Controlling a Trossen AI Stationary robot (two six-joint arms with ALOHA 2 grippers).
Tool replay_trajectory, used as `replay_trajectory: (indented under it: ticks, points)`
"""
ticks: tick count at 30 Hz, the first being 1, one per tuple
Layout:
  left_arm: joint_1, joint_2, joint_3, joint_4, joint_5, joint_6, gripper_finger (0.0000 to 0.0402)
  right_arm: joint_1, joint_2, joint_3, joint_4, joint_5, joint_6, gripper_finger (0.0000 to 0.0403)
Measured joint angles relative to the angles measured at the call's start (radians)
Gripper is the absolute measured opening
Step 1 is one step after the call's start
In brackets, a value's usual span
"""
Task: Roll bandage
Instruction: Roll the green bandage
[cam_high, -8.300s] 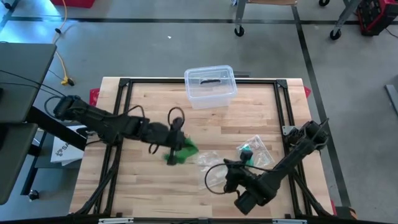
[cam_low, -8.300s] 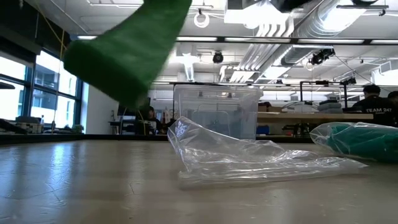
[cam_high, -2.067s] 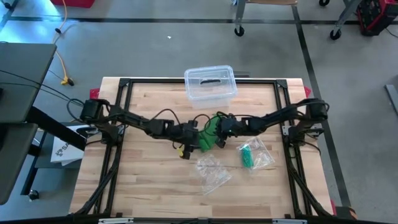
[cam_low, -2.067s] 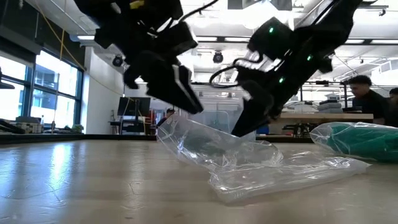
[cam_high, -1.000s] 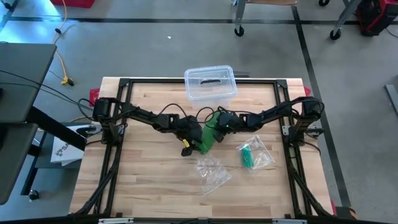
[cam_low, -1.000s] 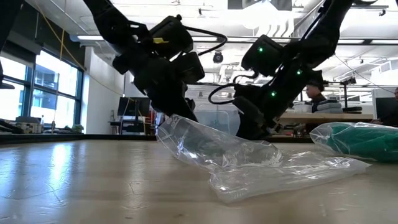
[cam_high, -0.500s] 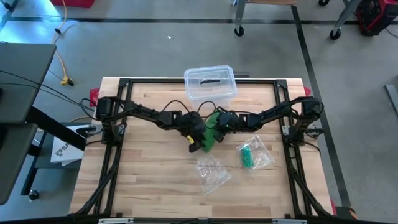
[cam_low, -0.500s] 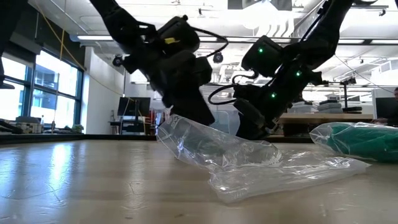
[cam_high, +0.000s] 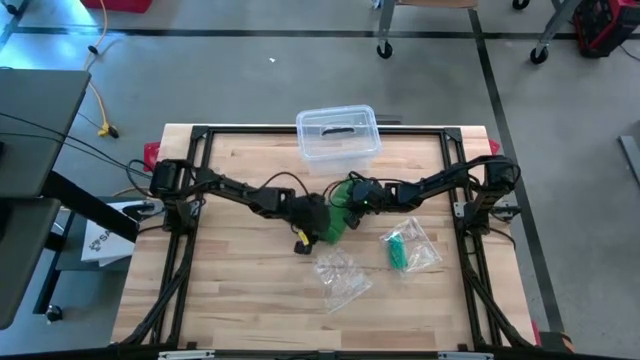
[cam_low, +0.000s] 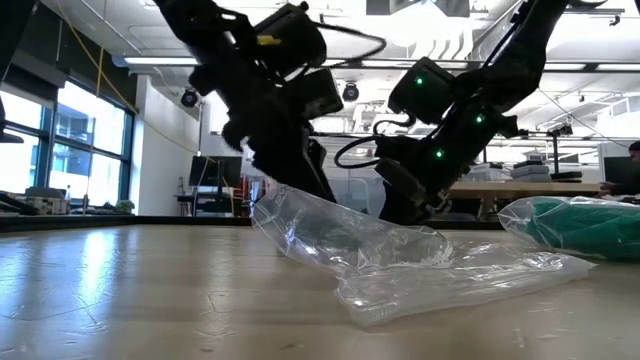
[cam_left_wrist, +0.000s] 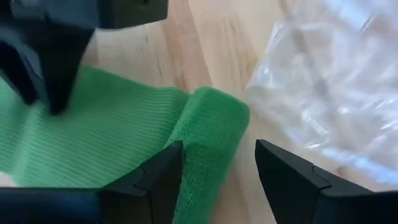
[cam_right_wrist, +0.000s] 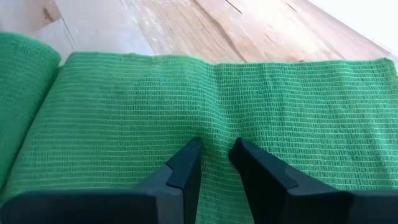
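A green bandage (cam_high: 336, 216) lies on the wooden table's middle, part rolled up, part a flat strip. Its roll (cam_left_wrist: 208, 134) lies between the fingers of my open left gripper (cam_high: 318, 228), which slants down from the table's left. The flat strip (cam_right_wrist: 186, 93) runs toward my right gripper (cam_high: 353, 200), which slants down from the right and is shut on it. In the low view a clear bag hides both grippers' fingertips. My left gripper touches the roll's side (cam_left_wrist: 186, 155) with the inner face of one finger (cam_left_wrist: 158, 177). Bare wood shows between the roll and the other finger (cam_left_wrist: 289, 180). The roll rests on the table. My right gripper pinches the flat strip's middle (cam_right_wrist: 214, 140) between its two nearly closed fingers, slanting down from the table's right. The strip lies spread on the wood, slightly puckered at the fingertips (cam_right_wrist: 186, 158).
An empty clear plastic bag (cam_high: 340, 276) lies just on the near side of the bandage. A second bag holding a teal roll (cam_high: 405, 248) lies to the right. A clear lidded box (cam_high: 338, 138) stands at the far edge.
My left gripper has come down to the roll and turned about its own line. Its fingers have opened.
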Motion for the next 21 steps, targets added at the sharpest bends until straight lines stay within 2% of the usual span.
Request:
replay_trajectory:
  ticks: [4,6,16,21]
  points:
    - [-0.052,0.006,0.001,0.012,-0.134,0.162,0.0195,0.0,0.0,0.0,0.0,0.0,-0.005,0.01]
    - [-0.067,0.009,0.001,0.014,-0.165,0.21,0.0196,0.0,0.0,0.0,0.001,-0.001,-0.005,0.01]
    - [-0.036,0.089,0.007,0.062,-0.178,0.178,0.0222,0.0,0.0,0.0,0.003,-0.012,-0.005,0.01]
    - [-0.031,0.104,0.006,0.071,-0.184,0.17,0.021,0.008,0.0,0.0,0.004,-0.022,-0.007,0.01]
